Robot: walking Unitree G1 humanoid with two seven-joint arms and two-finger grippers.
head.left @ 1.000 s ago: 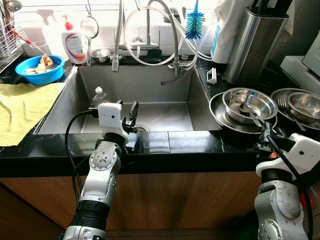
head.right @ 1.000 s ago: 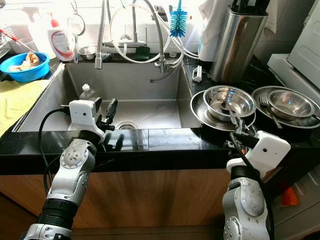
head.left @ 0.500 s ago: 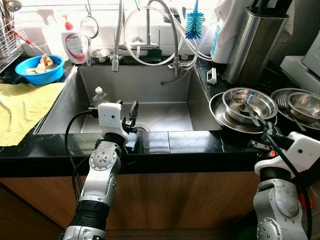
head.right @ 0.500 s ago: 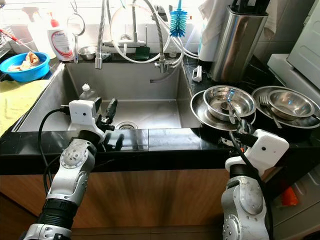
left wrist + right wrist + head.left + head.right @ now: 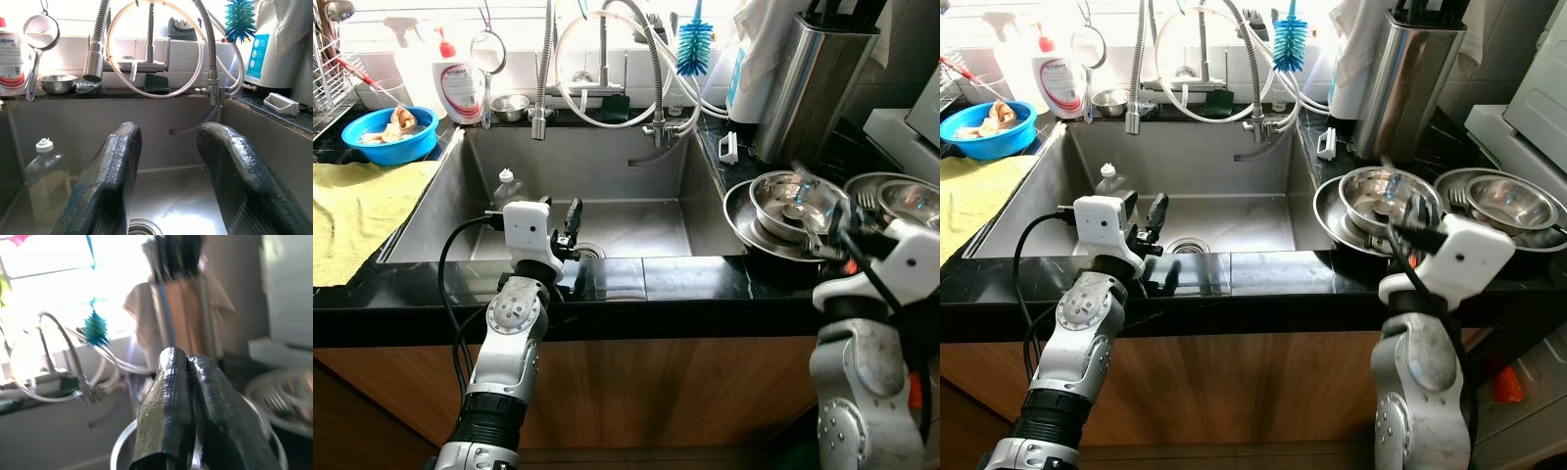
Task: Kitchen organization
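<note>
A steel bowl (image 5: 781, 208) with a utensil in it sits in a wider steel dish (image 5: 740, 221) on the black counter right of the sink (image 5: 607, 162). My right gripper (image 5: 1412, 211) hovers, blurred, just above that bowl's near rim. Its fingers (image 5: 168, 396) press together with a steel utensil held between them. My left gripper (image 5: 571, 219) rests over the sink's front edge, pointing into the basin. In the left wrist view its fingers (image 5: 112, 166) stand apart and empty. A small clear bottle (image 5: 508, 186) stands in the sink's left corner.
A second stack of steel bowls with a fork (image 5: 901, 201) lies at the far right. A steel knife holder (image 5: 813, 83), faucet hoses (image 5: 607, 59), blue brush (image 5: 693, 44) and soap bottle (image 5: 460, 86) line the back. A blue bowl (image 5: 386, 132) and yellow cloth (image 5: 352, 211) sit left.
My right arm has lifted and swung its gripper from the counter's front edge up over the steel bowl. The left arm has stayed put.
</note>
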